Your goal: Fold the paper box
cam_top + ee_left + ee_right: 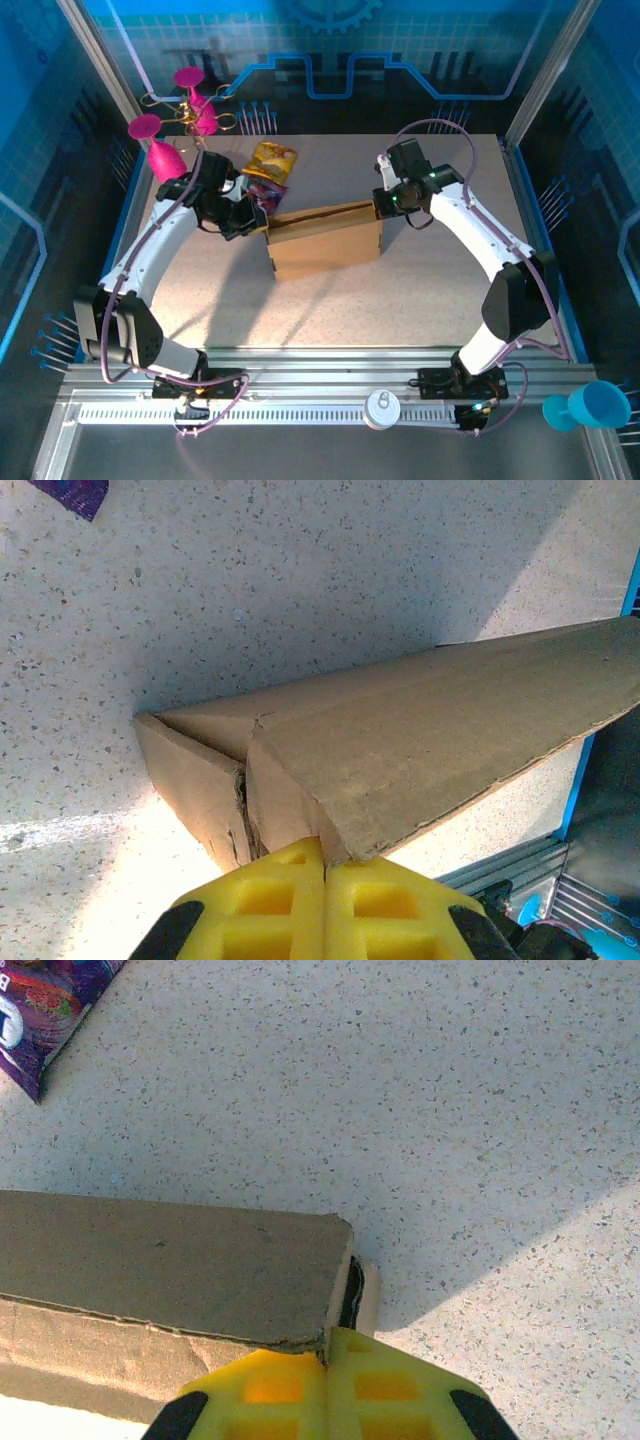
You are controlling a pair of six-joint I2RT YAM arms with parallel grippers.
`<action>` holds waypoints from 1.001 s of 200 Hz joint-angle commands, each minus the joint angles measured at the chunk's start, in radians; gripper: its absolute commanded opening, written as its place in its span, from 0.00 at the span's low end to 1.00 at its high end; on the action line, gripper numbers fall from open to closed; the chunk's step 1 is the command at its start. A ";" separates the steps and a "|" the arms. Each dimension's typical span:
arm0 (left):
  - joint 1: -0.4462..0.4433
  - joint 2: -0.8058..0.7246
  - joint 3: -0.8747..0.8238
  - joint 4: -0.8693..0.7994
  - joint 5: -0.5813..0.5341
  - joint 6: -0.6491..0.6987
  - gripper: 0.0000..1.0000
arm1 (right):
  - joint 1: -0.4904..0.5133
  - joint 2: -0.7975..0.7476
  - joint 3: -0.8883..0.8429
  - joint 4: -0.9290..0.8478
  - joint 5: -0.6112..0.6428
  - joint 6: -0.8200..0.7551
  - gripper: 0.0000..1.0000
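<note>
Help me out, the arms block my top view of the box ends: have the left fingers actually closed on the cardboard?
Observer: Yes. The left wrist view shows the left fingers pressed together on a corner of the box, at the edge of its top panel.
Operator: And at the right end?
Observer: The right wrist view shows the right fingers shut on that end's top corner.
</note>
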 commanded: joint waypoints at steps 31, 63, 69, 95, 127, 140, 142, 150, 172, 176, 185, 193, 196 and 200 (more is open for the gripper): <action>-0.006 0.057 0.142 -0.093 0.081 -0.004 0.00 | -0.002 -0.003 0.033 -0.002 -0.042 0.008 0.00; -0.006 0.058 0.112 -0.081 0.107 -0.012 0.00 | -0.004 -0.001 0.023 0.002 -0.048 0.012 0.00; -0.006 0.058 0.105 -0.077 0.113 -0.016 0.00 | -0.004 0.000 0.023 0.002 -0.050 0.012 0.00; 0.002 0.070 0.102 -0.077 0.137 -0.034 0.00 | -0.004 0.004 0.023 -0.003 -0.049 0.011 0.00; 0.009 0.084 0.134 -0.100 0.153 -0.032 0.00 | -0.004 0.007 0.033 -0.007 -0.047 0.009 0.00; 0.009 0.081 0.118 -0.090 0.152 -0.021 0.00 | -0.004 0.011 0.038 -0.007 -0.048 0.008 0.00; 0.009 0.078 0.113 -0.086 0.153 -0.021 0.00 | -0.003 0.011 0.037 -0.007 -0.049 0.008 0.00; 0.009 0.069 0.091 -0.065 0.162 -0.021 0.00 | -0.004 0.012 0.036 -0.007 -0.048 0.008 0.00; 0.006 0.031 0.018 0.003 0.168 -0.013 0.00 | -0.003 0.010 0.030 -0.005 -0.047 0.006 0.00; 0.006 0.025 0.005 0.012 0.166 -0.009 0.00 | -0.004 0.010 0.028 -0.003 -0.045 0.006 0.00; 0.005 0.012 -0.020 0.031 0.170 -0.001 0.00 | -0.004 0.007 0.022 0.000 -0.045 0.006 0.00; 0.004 0.002 -0.042 0.046 0.170 0.007 0.00 | -0.004 0.004 0.019 0.002 -0.045 0.006 0.00; 0.003 -0.003 -0.050 0.052 0.170 0.009 0.00 | -0.004 0.004 0.017 0.003 -0.045 0.006 0.00; 0.001 -0.008 -0.060 0.058 0.170 0.013 0.00 | -0.004 0.004 0.016 0.005 -0.045 0.006 0.00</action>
